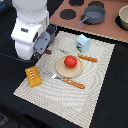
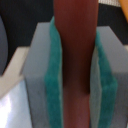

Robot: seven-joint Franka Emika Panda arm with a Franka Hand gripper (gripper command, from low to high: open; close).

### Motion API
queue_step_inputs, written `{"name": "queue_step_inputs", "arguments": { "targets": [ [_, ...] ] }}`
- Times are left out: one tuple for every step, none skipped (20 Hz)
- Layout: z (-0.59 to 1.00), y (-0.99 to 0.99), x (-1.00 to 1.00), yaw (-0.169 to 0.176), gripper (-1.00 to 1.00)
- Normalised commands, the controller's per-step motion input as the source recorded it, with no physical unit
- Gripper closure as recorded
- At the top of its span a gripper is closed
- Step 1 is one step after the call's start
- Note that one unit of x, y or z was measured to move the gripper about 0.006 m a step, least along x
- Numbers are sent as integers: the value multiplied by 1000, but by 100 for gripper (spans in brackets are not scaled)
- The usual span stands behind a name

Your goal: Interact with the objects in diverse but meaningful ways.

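At the exterior view's left, the arm (image 1: 27, 27) hangs over the edge of a striped mat (image 1: 95, 85) on the dark surface (image 1: 117, 100). Its end effector (image 1: 47, 46) is clamped on the sausage (image 1: 48, 51); the wrist view shows the sausage (image 2: 74, 65) pinched upright between two green pads (image 2: 52, 82). Below the arm, the yellow block (image 1: 33, 76) lies on the mat's left edge. Further right, the tomato (image 1: 70, 61) sits on the plate (image 1: 64, 71) at the mat's middle. A fork (image 1: 68, 81) lies just beside the plate's near rim, a knife (image 1: 86, 58) just past its far side. The carton (image 1: 83, 43) stands upright behind the knife. Beyond the mat, the toy stove (image 1: 75, 20) carries a grey pan (image 1: 92, 15). A pot (image 1: 123, 18) stands at the far right.
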Motion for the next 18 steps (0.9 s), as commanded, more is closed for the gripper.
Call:
{"name": "queue_step_inputs", "arguments": {
  "targets": [
    [-583, 129, -911, 0, 100],
    [-583, 134, -894, 0, 100],
    [-571, 151, -857, 0, 100],
    [-543, 183, -826, 0, 100],
    [-469, 223, -717, 0, 100],
    [-420, 220, -611, 0, 100],
    [-397, 240, -574, 0, 100],
    [-371, 243, -523, 0, 100],
    [-323, 237, -471, 0, 100],
    [-214, 237, -349, -2, 100],
    [-106, 271, -194, -19, 100],
    [0, 283, -31, -25, -100],
    [0, 294, 0, -35, -100],
    [169, 371, 57, -45, -100],
    [311, 454, 209, -51, -100],
    [431, 454, 257, -54, -100],
    [537, 440, 317, -50, -100],
    [583, 477, 346, -50, -100]
  ]
}}
